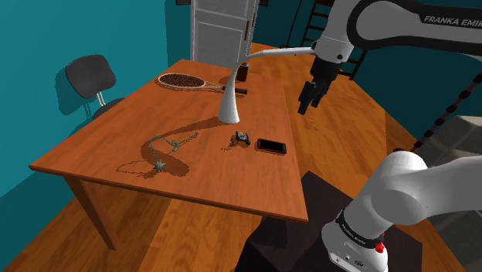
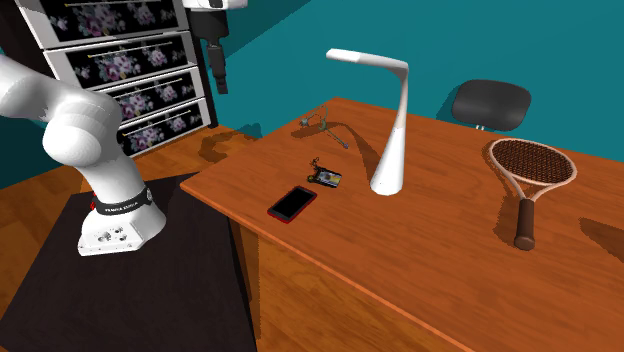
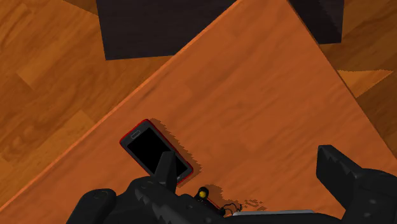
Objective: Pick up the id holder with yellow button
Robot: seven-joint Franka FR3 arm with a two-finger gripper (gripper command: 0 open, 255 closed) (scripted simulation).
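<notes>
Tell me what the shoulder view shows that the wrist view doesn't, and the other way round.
Shoulder view's extras: a white desk lamp, a racket behind it, a chain towards that view's left, and a dark chair past the table. Wrist view's extra: a yellow button, close by one finger of the open tool. Shared: the id holder that carries the button, the red-edged phone beside it, the wooden table and the floor.

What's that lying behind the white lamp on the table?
In the shoulder view, a racket lies behind the lamp; the lamp's stem covers part of its dark handle.
</notes>
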